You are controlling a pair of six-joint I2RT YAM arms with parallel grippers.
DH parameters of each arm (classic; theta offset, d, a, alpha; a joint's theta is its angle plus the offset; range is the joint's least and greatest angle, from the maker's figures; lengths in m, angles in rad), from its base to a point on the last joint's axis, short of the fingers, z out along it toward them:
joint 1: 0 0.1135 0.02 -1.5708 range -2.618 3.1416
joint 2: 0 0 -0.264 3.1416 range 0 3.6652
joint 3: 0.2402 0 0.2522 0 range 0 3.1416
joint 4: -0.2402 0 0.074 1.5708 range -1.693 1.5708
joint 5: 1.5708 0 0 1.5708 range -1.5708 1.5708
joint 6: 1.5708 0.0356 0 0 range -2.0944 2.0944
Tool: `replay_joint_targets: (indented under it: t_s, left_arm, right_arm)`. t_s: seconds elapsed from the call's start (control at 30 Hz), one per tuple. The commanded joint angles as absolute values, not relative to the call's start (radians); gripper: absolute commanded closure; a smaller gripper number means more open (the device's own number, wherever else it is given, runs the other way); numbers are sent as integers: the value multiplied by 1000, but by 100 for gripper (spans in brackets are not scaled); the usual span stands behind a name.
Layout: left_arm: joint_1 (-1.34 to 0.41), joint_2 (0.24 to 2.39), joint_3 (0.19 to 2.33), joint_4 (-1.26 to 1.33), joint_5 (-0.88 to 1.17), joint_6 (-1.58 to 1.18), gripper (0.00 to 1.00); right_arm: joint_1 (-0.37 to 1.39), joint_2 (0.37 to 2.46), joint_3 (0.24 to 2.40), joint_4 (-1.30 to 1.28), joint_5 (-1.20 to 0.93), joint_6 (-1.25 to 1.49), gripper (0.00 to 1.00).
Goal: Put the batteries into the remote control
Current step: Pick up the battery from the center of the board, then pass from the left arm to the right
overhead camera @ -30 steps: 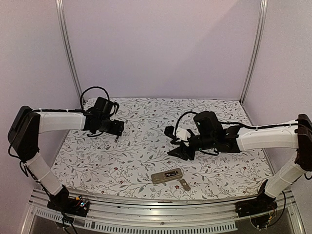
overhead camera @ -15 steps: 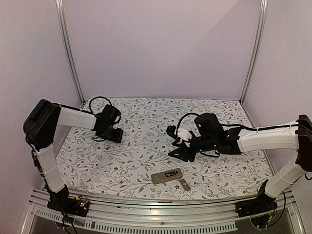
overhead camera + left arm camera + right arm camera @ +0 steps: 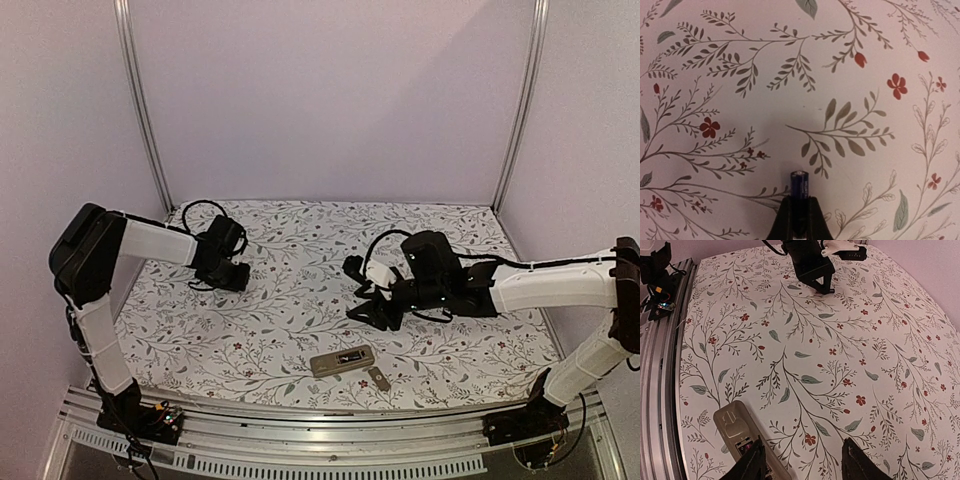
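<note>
A dark battery (image 3: 800,186) stands out from between the black fingers of my left gripper (image 3: 800,212), which is shut on it low over the floral cloth at the far left (image 3: 236,277). The remote control (image 3: 342,360) lies back-up near the front edge, its battery recess uncovered. In the right wrist view the remote control (image 3: 737,427) sits at the lower left, partly behind my left finger. My right gripper (image 3: 802,455) hangs open over bare cloth, a little behind the remote, with nothing between its fingers (image 3: 375,312).
A small flat grey cover piece (image 3: 379,378) lies just right of the remote near the front edge. The aluminium rail (image 3: 300,425) runs along the table front. My left arm's wrist (image 3: 812,267) shows at the top of the right wrist view.
My left arm has dropped to the cloth and its gripper has shut on the battery. The right arm has barely shifted.
</note>
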State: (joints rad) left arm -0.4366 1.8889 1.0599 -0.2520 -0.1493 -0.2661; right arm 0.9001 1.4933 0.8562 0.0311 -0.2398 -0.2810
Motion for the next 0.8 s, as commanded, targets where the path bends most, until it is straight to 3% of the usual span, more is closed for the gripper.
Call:
replay_joint_targets:
  t_s: [0.0, 0.17, 0.33, 0.6, 0.77]
  left_arm:
    - [-422, 1891, 1031, -268, -105, -266, 100]
    - [-477, 1735, 978, -155, -61, -201, 100]
    - [-649, 1454, 878, 76, -52, 11, 100]
    - [-810, 1126, 734, 412, 245, 183, 100]
    - [-897, 1107, 833, 343, 307, 213, 100]
  right_arm:
    - [899, 1455, 846, 29, -219, -278, 50]
    - [897, 1421, 838, 29, -199, -260, 50]
    - [864, 1357, 849, 62, -229, -217, 50]
    - [846, 1186, 895, 158, -361, -145, 47]
    - [845, 1121, 924, 223, -467, -102, 45]
